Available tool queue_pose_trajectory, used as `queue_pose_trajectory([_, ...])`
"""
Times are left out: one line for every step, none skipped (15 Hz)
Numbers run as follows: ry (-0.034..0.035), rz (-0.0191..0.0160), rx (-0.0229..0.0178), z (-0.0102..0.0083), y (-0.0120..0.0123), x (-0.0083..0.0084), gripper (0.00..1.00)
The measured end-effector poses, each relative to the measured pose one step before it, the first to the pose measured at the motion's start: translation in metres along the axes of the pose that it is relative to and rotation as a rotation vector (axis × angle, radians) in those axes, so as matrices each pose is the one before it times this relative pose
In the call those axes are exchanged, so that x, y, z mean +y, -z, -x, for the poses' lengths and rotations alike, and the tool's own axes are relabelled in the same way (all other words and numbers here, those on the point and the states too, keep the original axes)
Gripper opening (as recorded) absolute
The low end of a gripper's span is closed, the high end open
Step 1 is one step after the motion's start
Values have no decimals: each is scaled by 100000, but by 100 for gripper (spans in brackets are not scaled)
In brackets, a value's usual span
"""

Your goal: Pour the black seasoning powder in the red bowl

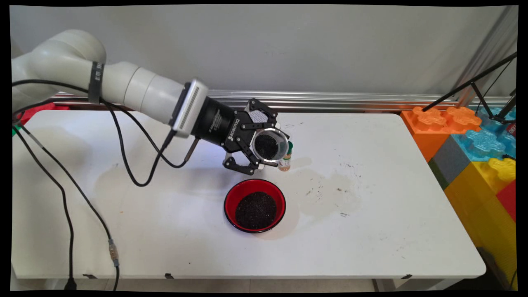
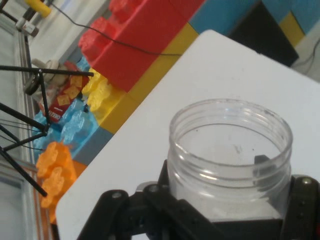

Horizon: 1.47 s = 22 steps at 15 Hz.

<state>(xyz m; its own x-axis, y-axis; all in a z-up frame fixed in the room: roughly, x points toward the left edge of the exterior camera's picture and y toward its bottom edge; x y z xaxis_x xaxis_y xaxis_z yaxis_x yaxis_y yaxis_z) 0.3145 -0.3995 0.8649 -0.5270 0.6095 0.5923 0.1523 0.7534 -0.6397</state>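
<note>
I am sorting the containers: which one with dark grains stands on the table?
The red bowl stands on the table. The clear jar, also with dark grains, is held tilted above it in the tool.

The end effector [image 1: 264, 150] bears the white word ROBOTIQ on its black body. A red packet [image 2: 64, 97] among the toy blocks carries white lettering too small to read.

white table [image 1: 371, 231] with faint stains near its centre. resting on it: a red bowl [image 1: 255, 205] containing dark granules, and just behind it a small green-capped bottle [image 1: 285, 159], upright.
</note>
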Motion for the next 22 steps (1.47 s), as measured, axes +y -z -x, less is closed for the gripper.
queue_pose_trajectory([-2539,128,-757,11,-155,131,0])
queue_pose_trajectory([-2526,60,-771,11,-161,122,0])
queue_pose_trajectory([-2440,30,-721,9,-170,109,0])
queue_pose_trajectory([-2501,123,-719,10,-174,122,0])
queue_pose_trajectory([-2764,188,-763,11,-198,157,0])
queue_pose_trajectory([-3151,322,-870,19,-236,203,0])
queue_pose_trajectory([-3039,323,-838,17,-220,201,0])
queue_pose_trajectory([-2477,296,-689,17,-199,170,0])
queue_pose_trajectory([-1730,197,-356,-6,-149,95,0])
queue_pose_trajectory([-2613,315,-517,-10,-196,153,0])
queue_pose_trajectory([-1785,222,-298,-1,-133,100,0])
queue_pose_trajectory([-2265,217,-352,-17,-156,109,0])
queue_pose_trajectory([-2208,224,-402,-6,-146,107,0])
queue_pose_trajectory([-2104,160,-360,-11,-136,91,0])
queue_pose_trajectory([-1954,210,-355,6,-155,90,0])
queue_pose_trajectory([-1777,129,-361,5,-134,95,0])
queue_pose_trajectory([-1752,102,-330,-15,-114,102,0])
queue_pose_trajectory([-1625,139,-281,-3,-130,97,0])
queue_pose_trajectory([-2466,182,-396,4,-208,147,0])
queue_pose_trajectory([-2048,164,-305,1,-160,132,0])
queue_pose_trajectory([-1354,146,-218,6,-96,105,0])
queue_pose_trajectory([-1341,123,-240,11,-88,96,0])
